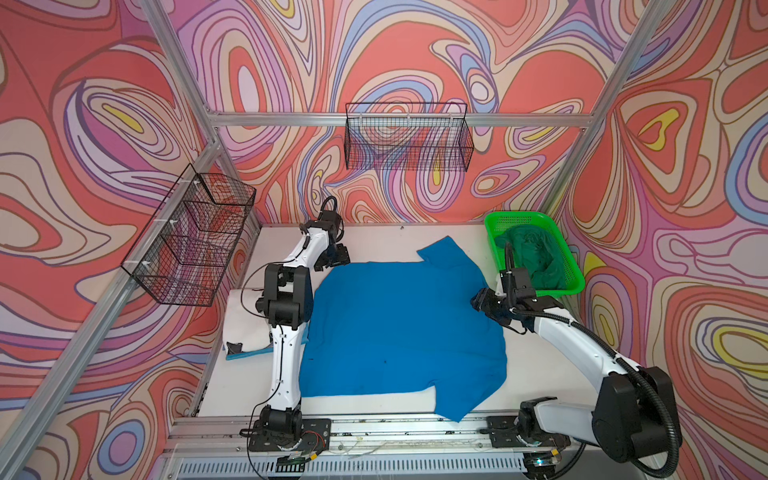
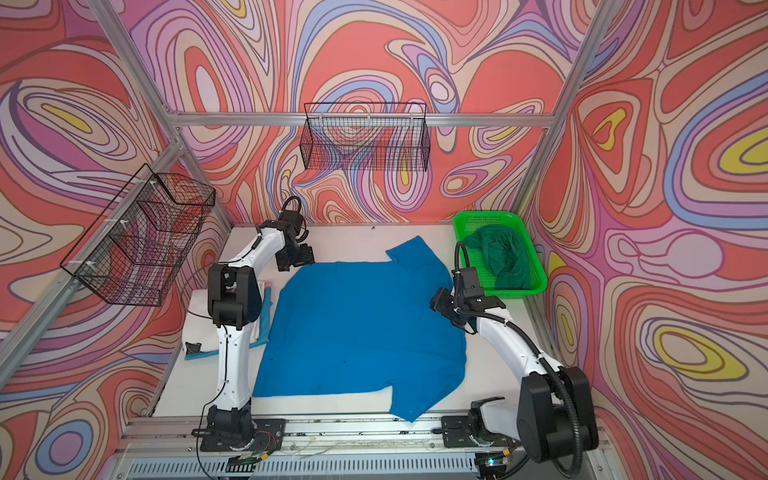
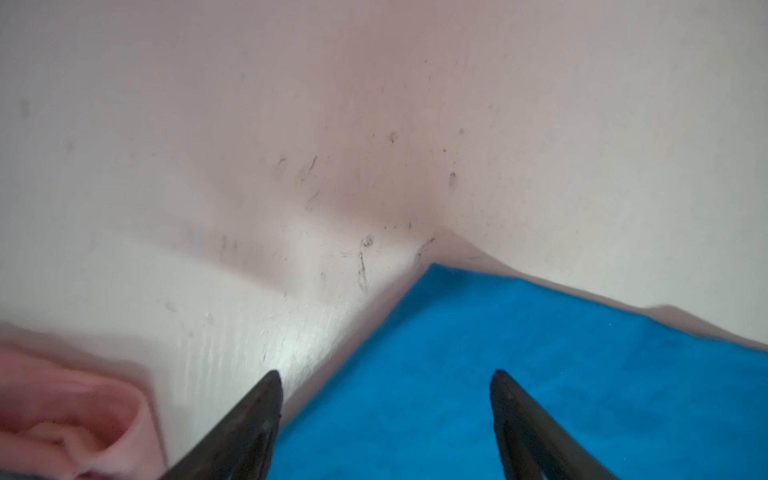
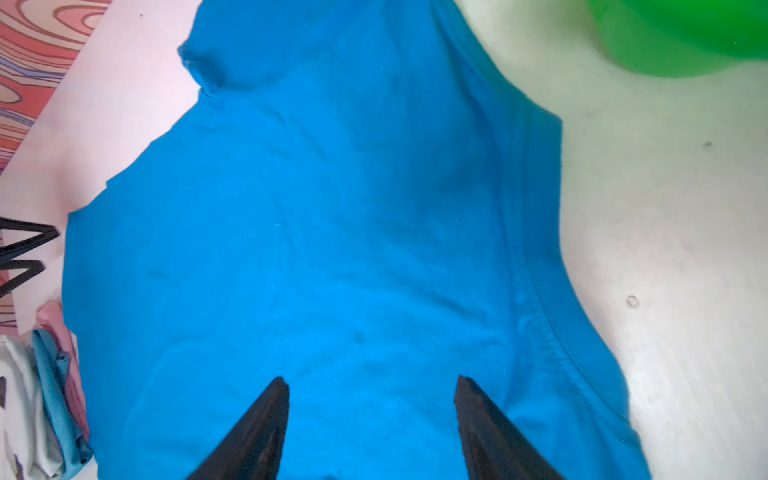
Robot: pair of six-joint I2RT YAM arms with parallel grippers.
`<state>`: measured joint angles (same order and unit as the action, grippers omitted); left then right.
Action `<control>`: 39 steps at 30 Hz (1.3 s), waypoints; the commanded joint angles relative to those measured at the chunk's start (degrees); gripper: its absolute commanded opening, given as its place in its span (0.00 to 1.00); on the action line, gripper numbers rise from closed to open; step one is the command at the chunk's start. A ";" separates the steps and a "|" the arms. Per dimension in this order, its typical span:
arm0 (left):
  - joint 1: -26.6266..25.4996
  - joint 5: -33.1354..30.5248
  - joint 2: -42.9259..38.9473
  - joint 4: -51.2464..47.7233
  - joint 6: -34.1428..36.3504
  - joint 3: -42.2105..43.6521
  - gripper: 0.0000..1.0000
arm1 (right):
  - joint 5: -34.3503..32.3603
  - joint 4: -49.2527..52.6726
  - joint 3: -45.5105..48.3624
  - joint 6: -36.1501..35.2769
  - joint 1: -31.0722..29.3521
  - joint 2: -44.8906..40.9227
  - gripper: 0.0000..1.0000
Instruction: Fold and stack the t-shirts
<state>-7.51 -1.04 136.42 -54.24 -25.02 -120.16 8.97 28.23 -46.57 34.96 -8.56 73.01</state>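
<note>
A bright blue t-shirt (image 1: 399, 324) (image 2: 357, 324) lies spread flat on the white table, one sleeve toward the back and one over the front edge. My left gripper (image 1: 338, 259) (image 3: 385, 374) hovers open over its far left corner (image 3: 498, 374), nothing between the fingers. At the shirt's right edge my right gripper (image 1: 478, 301) (image 4: 372, 380) is open too, just above the cloth (image 4: 332, 208). A dark green t-shirt (image 1: 536, 257) (image 2: 503, 257) lies crumpled in the green basket (image 1: 519, 216). A folded white t-shirt (image 1: 245, 320) rests on a lighter blue one (image 1: 249, 353) at the left.
Pink cloth (image 3: 62, 415) lies in the left pile next to the left gripper. Black wire baskets hang on the left wall (image 1: 191, 241) and the back wall (image 1: 409, 141). An aluminium rail (image 1: 374, 424) runs along the front under both arm bases.
</note>
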 commanded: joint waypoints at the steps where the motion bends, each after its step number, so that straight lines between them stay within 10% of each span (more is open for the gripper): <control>1: 0.21 3.00 2.84 -4.33 1.54 -3.01 0.71 | 2.93 0.89 -1.66 -0.81 0.36 0.80 0.67; 12: -0.33 0.25 -4.62 1.59 1.03 5.56 0.15 | 3.52 -0.99 -2.34 0.24 0.36 1.72 0.66; 21: -9.88 -25.63 -19.57 19.25 6.19 25.91 0.09 | 4.10 -5.10 -11.76 2.56 0.21 11.44 0.65; 29: -15.02 -30.54 -21.07 24.66 3.90 35.43 0.22 | 3.71 -7.67 -20.10 5.36 -1.29 20.57 0.65; 39: -17.47 -28.11 -23.96 30.72 1.89 42.38 0.76 | 3.69 -6.48 -34.58 5.30 -2.67 34.98 0.65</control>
<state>-25.23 -28.16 115.28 -26.79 -22.20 -79.26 13.10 21.43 -77.38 40.12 -10.72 105.06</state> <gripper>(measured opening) 0.679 0.648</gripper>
